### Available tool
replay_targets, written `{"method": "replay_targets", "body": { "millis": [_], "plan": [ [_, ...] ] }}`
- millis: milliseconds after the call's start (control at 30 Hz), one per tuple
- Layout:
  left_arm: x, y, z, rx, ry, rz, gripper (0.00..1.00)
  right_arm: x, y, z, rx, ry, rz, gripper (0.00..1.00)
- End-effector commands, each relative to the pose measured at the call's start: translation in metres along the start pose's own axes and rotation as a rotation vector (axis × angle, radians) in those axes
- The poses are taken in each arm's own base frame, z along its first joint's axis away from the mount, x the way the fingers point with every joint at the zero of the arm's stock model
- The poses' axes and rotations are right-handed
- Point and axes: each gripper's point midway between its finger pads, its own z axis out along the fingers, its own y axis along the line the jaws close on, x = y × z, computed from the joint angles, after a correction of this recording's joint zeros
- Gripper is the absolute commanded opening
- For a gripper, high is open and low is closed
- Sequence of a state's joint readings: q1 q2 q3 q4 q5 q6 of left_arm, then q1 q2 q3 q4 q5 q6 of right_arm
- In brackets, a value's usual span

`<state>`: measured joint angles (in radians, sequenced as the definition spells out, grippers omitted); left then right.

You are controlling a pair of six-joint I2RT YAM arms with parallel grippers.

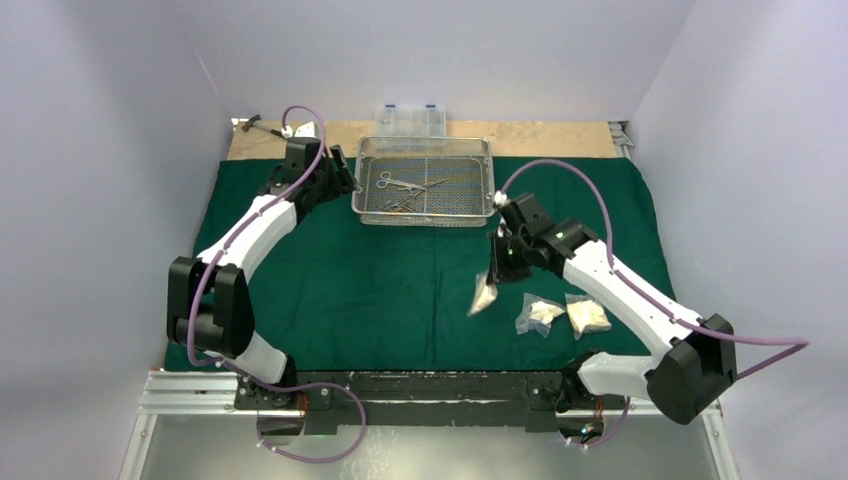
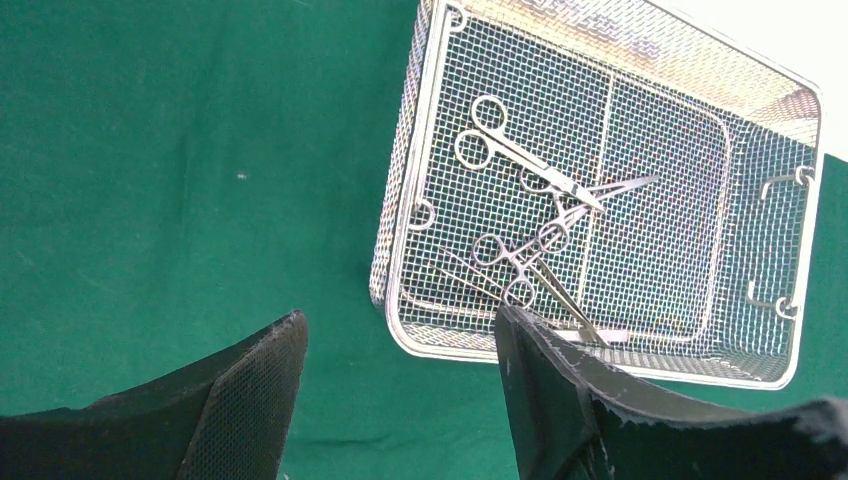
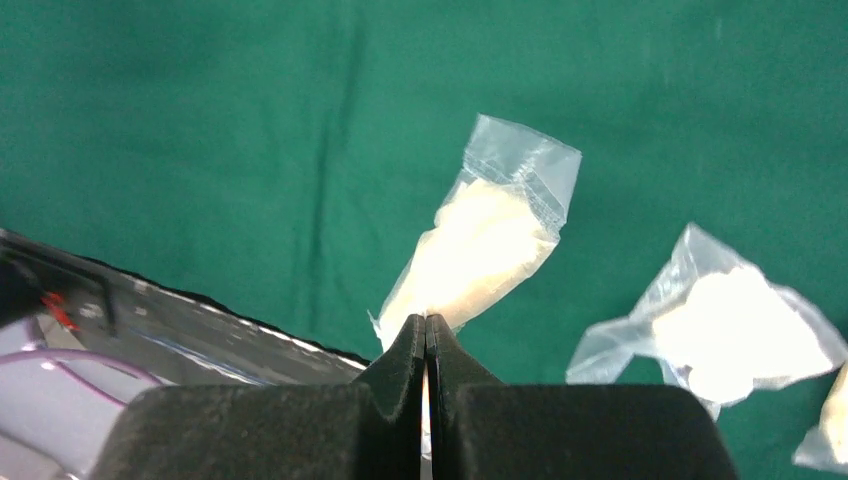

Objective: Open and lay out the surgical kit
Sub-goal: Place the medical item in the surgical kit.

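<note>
Right gripper (image 3: 427, 325) pinches gauze packet (image 3: 485, 245) (overhead, blurred, seemingly lifted); left gripper (image 2: 400, 318) gapes beside tray (image 2: 405, 190).

The left arm (image 1: 255, 225) and right arm (image 1: 615, 280) have white link shells, black joint housings and purple cables (image 1: 552, 162), and the left gripper (image 2: 400, 318) carries black mesh-textured fingers (image 2: 245, 395).

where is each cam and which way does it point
Top external: above and behind the bases, looking down on the green cloth; both arms show.
Left wrist: on the left arm, looking down at the mesh tray; open left pincer shows.
Right wrist: on the right arm, looking back toward the bases; shut right pincer grips a gauze packet.
Shared: top and left wrist both show the tray's instruments.
</note>
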<state>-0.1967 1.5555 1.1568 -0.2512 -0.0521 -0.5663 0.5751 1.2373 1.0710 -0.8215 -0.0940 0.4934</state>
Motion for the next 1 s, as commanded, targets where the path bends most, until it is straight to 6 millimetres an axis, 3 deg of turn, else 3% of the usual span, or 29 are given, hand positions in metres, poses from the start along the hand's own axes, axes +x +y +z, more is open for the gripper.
{"method": "replay_targets", "body": {
  "millis": [0, 167, 367, 800, 900, 967],
  "plan": [
    [-0.015, -0.011, -0.009, 0.052, -0.057, -0.049, 0.68, 0.047, -0.017, 0.017, 0.029, 0.131, 0.079, 0.00],
    [-0.020, -0.010, -0.015, 0.043, -0.074, -0.041, 0.68, 0.071, -0.053, 0.035, 0.201, 0.183, 0.187, 0.00],
    [-0.024, -0.009, -0.020, 0.040, -0.087, -0.032, 0.68, 0.100, -0.100, 0.029, 0.472, 0.275, 0.285, 0.00],
    [-0.030, -0.004, -0.023, 0.012, -0.102, 0.012, 0.68, 0.119, -0.132, 0.021, 0.677, 0.334, 0.287, 0.01],
    [-0.029, -0.002, -0.024, 0.003, -0.105, 0.018, 0.69, 0.105, -0.123, 0.020, 0.640, 0.300, 0.290, 0.28],
    [-0.031, -0.002, -0.024, -0.001, -0.108, 0.024, 0.69, 0.085, -0.110, 0.016, 0.582, 0.243, 0.288, 0.40]
  ]
}}
